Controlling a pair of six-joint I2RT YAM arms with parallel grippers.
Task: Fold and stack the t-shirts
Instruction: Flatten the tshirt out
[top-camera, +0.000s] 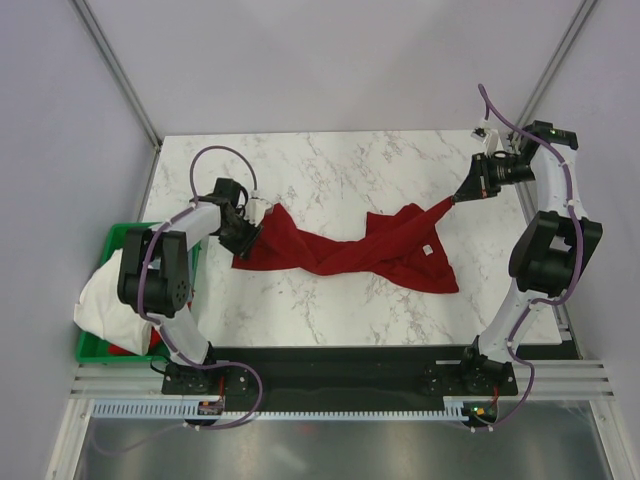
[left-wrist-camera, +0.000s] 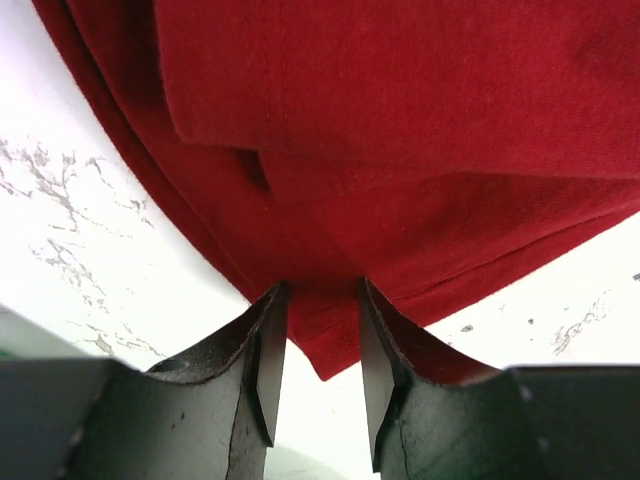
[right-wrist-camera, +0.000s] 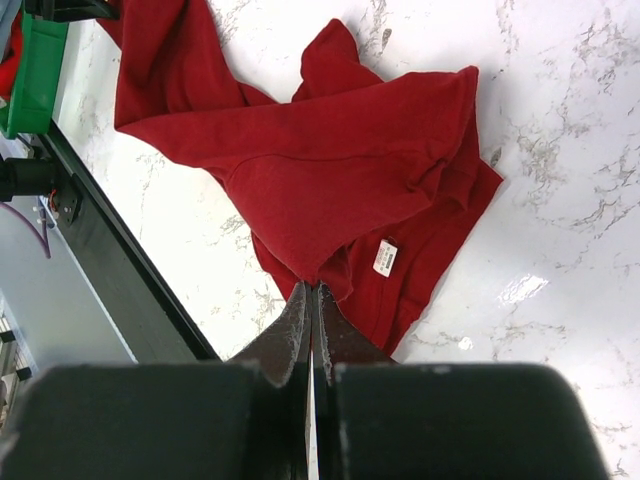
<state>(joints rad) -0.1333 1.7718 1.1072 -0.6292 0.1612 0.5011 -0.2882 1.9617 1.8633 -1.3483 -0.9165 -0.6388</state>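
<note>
A large dark red t-shirt (top-camera: 350, 250) lies crumpled and stretched across the marble table, its white neck label (top-camera: 426, 249) facing up. My left gripper (top-camera: 250, 232) is at the shirt's left end. In the left wrist view its jaws (left-wrist-camera: 318, 300) stand apart, with a corner of the red cloth (left-wrist-camera: 400, 150) between them, not pinched. My right gripper (top-camera: 462, 197) is shut on the shirt's right end and holds it high above the table. The right wrist view shows the closed fingertips (right-wrist-camera: 312, 290) pinching the red cloth (right-wrist-camera: 330, 170), with the label (right-wrist-camera: 385, 258) close by.
A green plastic bin (top-camera: 118, 232) stands off the table's left edge, with a white t-shirt (top-camera: 105, 300) hanging over it and some red cloth (top-camera: 125, 350) inside. The bin also shows in the right wrist view (right-wrist-camera: 35, 70). The black base rail (top-camera: 340, 365) runs along the near edge.
</note>
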